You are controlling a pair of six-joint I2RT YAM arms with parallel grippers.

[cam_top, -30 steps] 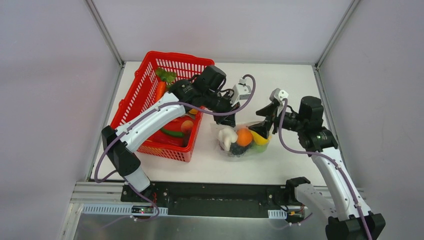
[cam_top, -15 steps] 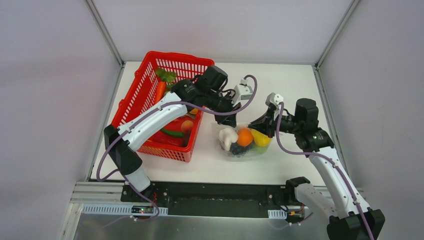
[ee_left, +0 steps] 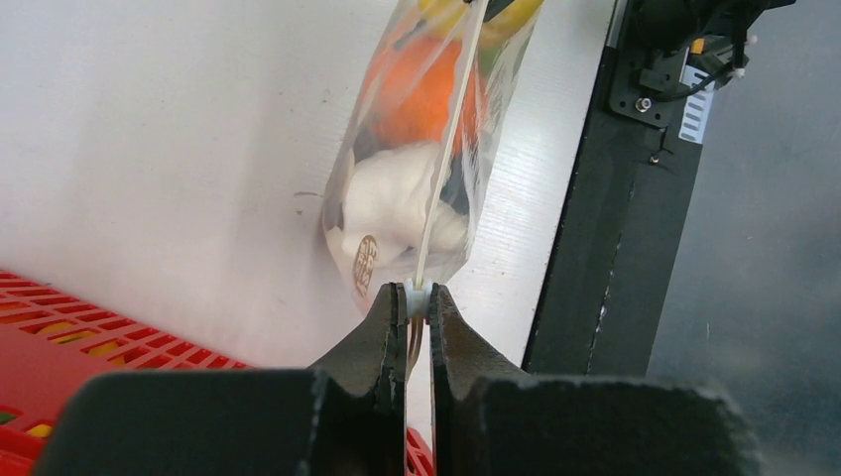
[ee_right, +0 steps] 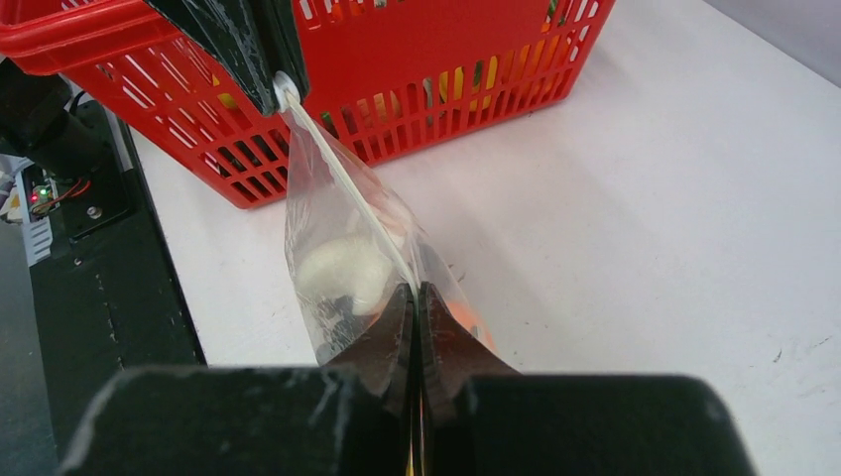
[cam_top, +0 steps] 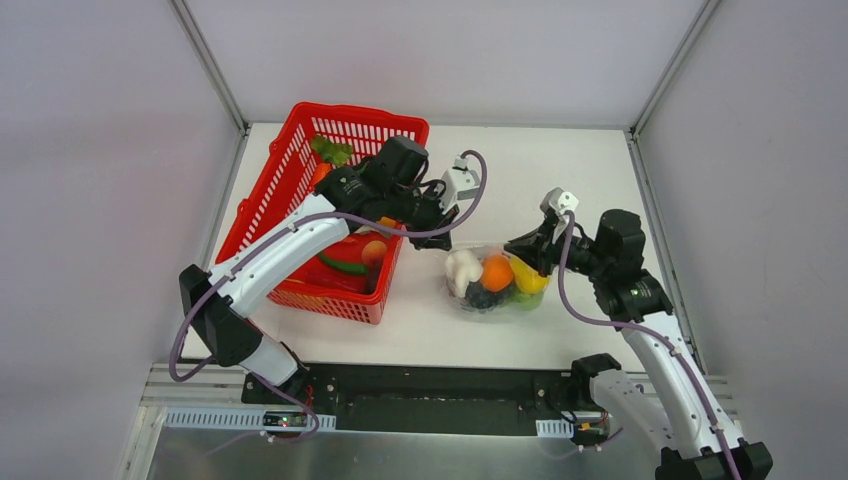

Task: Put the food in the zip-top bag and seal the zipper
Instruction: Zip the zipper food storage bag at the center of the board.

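Note:
The clear zip-top bag [cam_top: 490, 282] hangs from my grippers above the white table right of the basket, holding the food: white garlic [cam_top: 462, 270], an orange ball [cam_top: 496, 272], a yellow lemon [cam_top: 530, 278] and dark grapes [cam_top: 484, 297]. My left gripper [ee_left: 417, 297] is shut on the white tab at one end of the zipper [ee_left: 448, 149]. My right gripper [ee_right: 417, 290] is shut on the zipper strip [ee_right: 347, 188] farther along the bag's mouth. The strip runs taut between the two grippers. In the top view the left gripper [cam_top: 443, 228] and right gripper [cam_top: 520, 247] sit at opposite ends of the bag's top edge.
The red mesh basket [cam_top: 365, 112] stands at the left with more toy vegetables inside, close to the left arm. A black rail [cam_top: 420, 400] runs along the table's near edge. White table stretches behind and to the right of the bag.
My right gripper went from open to shut on the bag's mouth. The left arm pulled its end of the zipper to the left, and the bag shifted slightly.

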